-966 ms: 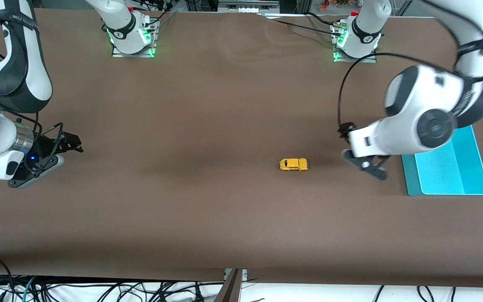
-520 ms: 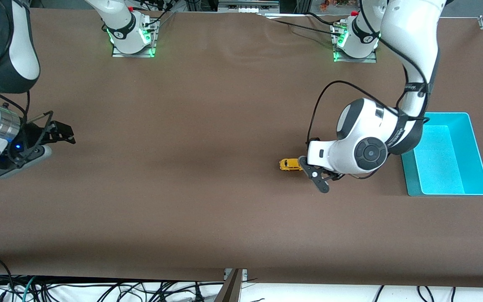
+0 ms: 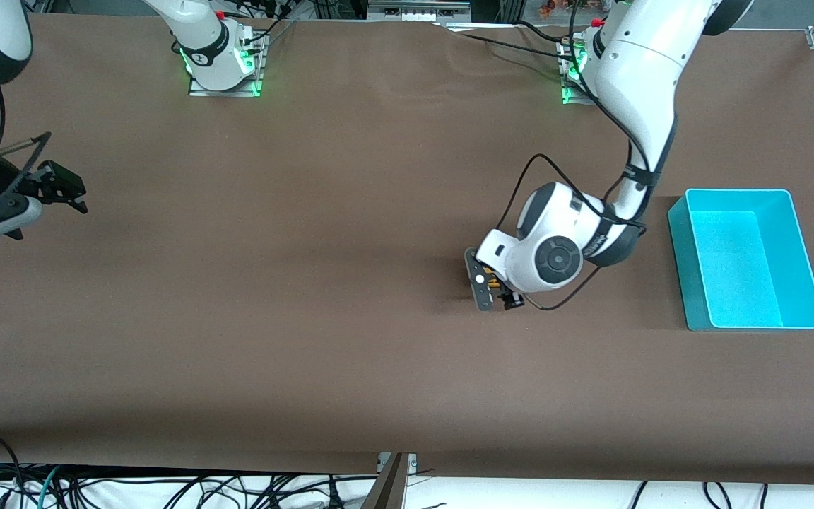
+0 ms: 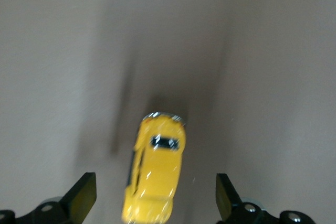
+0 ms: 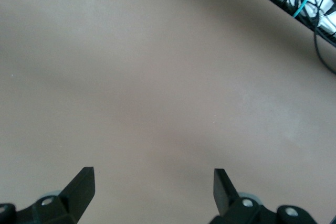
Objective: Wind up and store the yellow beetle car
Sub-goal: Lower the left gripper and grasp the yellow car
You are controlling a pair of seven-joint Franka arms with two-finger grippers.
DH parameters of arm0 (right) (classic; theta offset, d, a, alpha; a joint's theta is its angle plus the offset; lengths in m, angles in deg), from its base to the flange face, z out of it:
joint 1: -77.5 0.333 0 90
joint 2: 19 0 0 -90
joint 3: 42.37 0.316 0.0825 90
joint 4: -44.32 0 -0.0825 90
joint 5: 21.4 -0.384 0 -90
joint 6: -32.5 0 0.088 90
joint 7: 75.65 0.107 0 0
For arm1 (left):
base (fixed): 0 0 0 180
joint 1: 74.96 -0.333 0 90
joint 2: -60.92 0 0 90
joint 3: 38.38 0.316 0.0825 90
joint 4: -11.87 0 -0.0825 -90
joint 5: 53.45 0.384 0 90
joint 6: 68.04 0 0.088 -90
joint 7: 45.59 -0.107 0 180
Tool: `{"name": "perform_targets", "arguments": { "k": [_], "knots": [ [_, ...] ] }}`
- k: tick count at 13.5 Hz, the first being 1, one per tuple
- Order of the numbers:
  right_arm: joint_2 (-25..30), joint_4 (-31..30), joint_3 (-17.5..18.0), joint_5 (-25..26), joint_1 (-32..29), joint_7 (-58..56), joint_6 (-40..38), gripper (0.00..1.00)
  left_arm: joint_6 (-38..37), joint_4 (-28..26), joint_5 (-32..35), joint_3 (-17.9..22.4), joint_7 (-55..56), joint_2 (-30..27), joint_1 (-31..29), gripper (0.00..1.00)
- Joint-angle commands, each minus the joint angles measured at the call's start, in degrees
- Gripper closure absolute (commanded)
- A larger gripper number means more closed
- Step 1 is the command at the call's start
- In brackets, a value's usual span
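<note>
— Any writing you can read from where you stand?

— None that I can make out. The yellow beetle car (image 4: 154, 176) carries no lettering I can see, and the marks on the arms are too small to read.

— Where is the car?

— On the brown table (image 3: 308, 339), toward the left arm's end, with the teal bin (image 3: 686, 268) well apart from it at that end. From the front it is almost wholly hidden under the left arm's wrist; only a sliver of yellow shows.

— And the left gripper (image 4: 154, 200)?

— Right over the car, fingers (image 4: 83, 195) spread wide, one on each side of the body, not touching it. The tail of the car is cut off in the left wrist view.

— The other arm?

— It waits at the right arm's end, the right gripper (image 5: 152, 190) over bare table, fingers wide and holding nothing. Its arm is partly cut off at the frame edge. Farthest off stand the two bases, lit green (image 3: 222, 74).
</note>
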Motion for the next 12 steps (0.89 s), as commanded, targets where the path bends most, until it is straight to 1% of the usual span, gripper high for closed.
{"name": "perform_targets", "arguments": {
  "k": [1, 3, 5, 8, 9, 11, 12],
  "knots": [
    [2.56, -0.69, 0.34, 1.03, -0.37, 0.75, -0.75, 0.0, 2.02, -2.08, 5.71, 0.67, -1.45, -1.14, 1.9, 0.0],
    [3.53, -1.39, 0.34, 3.21, -0.37, 0.66, -1.19, 0.0, 2.46, -2.61, 7.92, 0.75, -1.36, -1.05, 1.99, 0.0],
    [3.54, -1.92, 0.34, 2.96, -0.37, 1.62, -2.5, 0.0, 4.91, -3.75, 9.77, 0.75, -1.19, -0.97, 1.91, 0.0],
    [3.63, -1.92, 0.69, 2.52, -0.55, 13.63, -4.97, 0.0, 5.81, -4.55, 10.57, 0.84, 1.88, -0.26, 2.08, 0.0],
    [3.8, -1.92, 0.78, 2.43, -0.55, 15.06, -5.76, 0.0, 5.81, -4.81, 10.74, 0.84, 2.24, -0.26, 2.86, 0.0],
    [4.06, -1.92, 0.87, 0.6, -0.55, 17.43, -6.38, 0.0, 5.81, -5.34, 13.8, 0.84, 5.21, -0.52, 4.01, 0.0],
    [4.07, -1.92, 0.78, -1.07, -0.63, 19.53, -6.99, 0.0, 5.98, -5.34, 15.3, 0.75, 5.58, -0.35, 4.1, 0.1]
  ]
}}
